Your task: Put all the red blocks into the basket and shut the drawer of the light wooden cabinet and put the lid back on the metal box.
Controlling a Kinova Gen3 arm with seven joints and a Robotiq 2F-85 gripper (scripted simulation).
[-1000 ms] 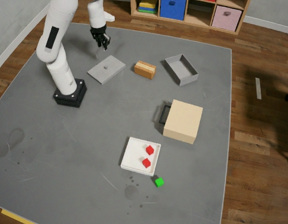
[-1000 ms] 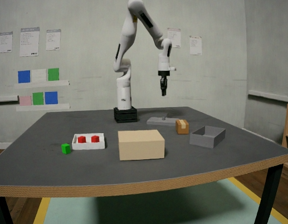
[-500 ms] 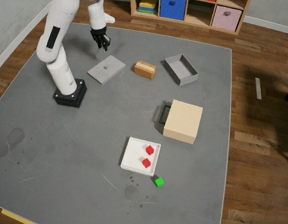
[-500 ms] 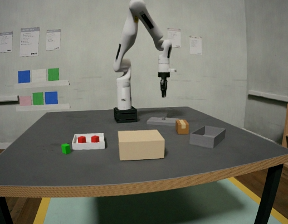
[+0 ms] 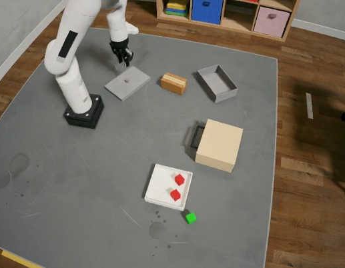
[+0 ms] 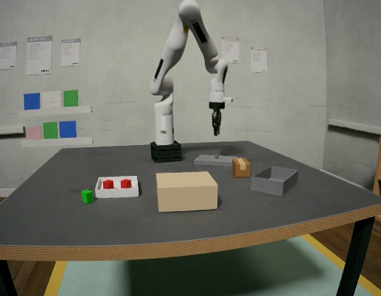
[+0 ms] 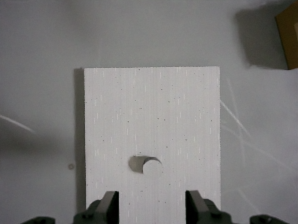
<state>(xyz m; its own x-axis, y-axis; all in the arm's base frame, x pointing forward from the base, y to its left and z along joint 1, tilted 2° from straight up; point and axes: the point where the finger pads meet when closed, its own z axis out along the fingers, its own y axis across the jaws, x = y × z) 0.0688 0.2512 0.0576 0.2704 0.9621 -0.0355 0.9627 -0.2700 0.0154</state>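
Two red blocks [image 5: 179,179] [image 5: 175,195] [image 6: 108,184] [image 6: 126,183] lie inside the white basket [image 5: 160,187] [image 6: 118,192]. The grey metal box [image 5: 227,97] [image 6: 267,186] is uncovered, and its visible inside is empty. Its lid [image 5: 137,78] [image 6: 206,159] [image 7: 150,110] lies flat on the table, knob up. My gripper [image 5: 127,64] [image 6: 217,135] [image 7: 152,207] is partly open and empty, pointing down high above the lid. The light wooden cabinet [image 5: 221,143] [image 6: 188,193] shows a dark drawer [image 5: 197,137] at its side, pulled partly out.
A green block [image 5: 191,217] [image 6: 87,196] lies outside the basket, near its corner. A brown taped carton [image 5: 173,87] [image 6: 241,167] [image 7: 288,37] stands between the lid and the metal box. The cabinet stands between the basket and the metal box.
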